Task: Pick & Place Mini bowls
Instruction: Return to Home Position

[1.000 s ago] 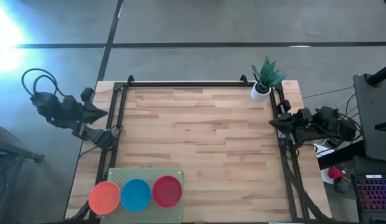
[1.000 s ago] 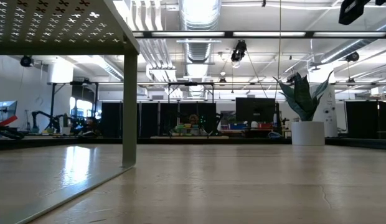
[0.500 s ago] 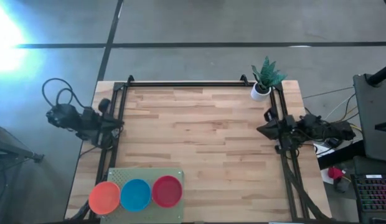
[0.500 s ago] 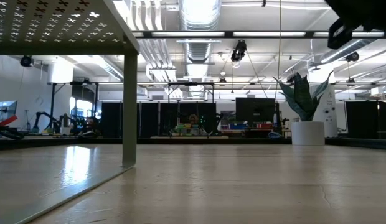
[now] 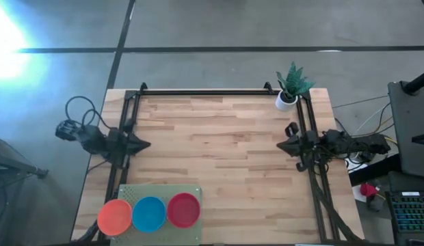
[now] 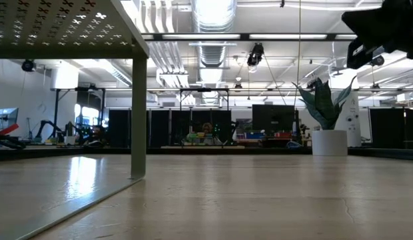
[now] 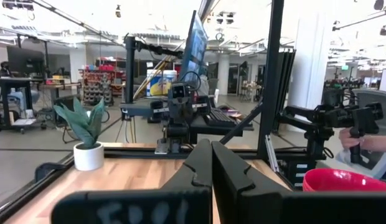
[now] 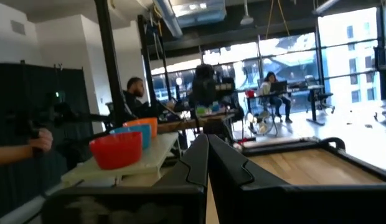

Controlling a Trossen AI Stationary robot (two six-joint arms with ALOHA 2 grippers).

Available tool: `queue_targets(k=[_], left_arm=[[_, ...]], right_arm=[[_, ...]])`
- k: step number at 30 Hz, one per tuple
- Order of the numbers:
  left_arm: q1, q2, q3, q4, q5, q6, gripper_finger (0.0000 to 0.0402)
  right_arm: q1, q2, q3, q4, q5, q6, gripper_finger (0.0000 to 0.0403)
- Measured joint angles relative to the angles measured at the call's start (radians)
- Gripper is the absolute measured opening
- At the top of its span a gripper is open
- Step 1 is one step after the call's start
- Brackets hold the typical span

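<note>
Over the last second both arms have swung in from outside the rails. Your left claw (image 5: 141, 144) now points across the tabletop (image 5: 219, 150) from its left edge, and your right claw (image 5: 280, 145) faces it from the right. Both are pinched together and hold nothing. The orange bowl (image 5: 114, 216), blue bowl (image 5: 149, 213) and red bowl (image 5: 183, 210) sit in a row on the shelf (image 5: 161, 191). That shelf stands at the left arm's side, well apart from both claws but nearer the left. Judging by this, homing needs no reach toward them.

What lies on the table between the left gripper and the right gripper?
Nothing stands there. The high view shows only bare wooden tabletop between the left gripper and the right gripper, both shut.
</note>
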Motion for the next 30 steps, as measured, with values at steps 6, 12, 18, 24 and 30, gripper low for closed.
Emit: queue_targets(k=[6,12,18,24,30], left_arm=[[0.0,0.0,-0.12,0.157,0.016,0.0,0.0],[0.0,0.0,-0.236,0.271,0.022,-0.015,0.0],[0.0,0.0,-0.286,0.308,0.026,-0.021,0.0],[0.0,0.001,-0.287,0.285,0.031,-0.039,0.0],[0.0,0.001,-0.287,0.248,0.006,-0.05,0.0]], right_arm=[[0.0,0.0,0.0,0.012,-0.035,-0.038,0.0008],[0.0,0.0,0.001,0.013,-0.037,-0.051,0.0008],[0.0,0.0,0.001,0.011,-0.036,-0.065,0.0008],[0.0,0.002,0.001,0.002,-0.034,-0.077,0.0008],[0.0,0.003,0.001,0.003,-0.034,-0.07,0.0008]])
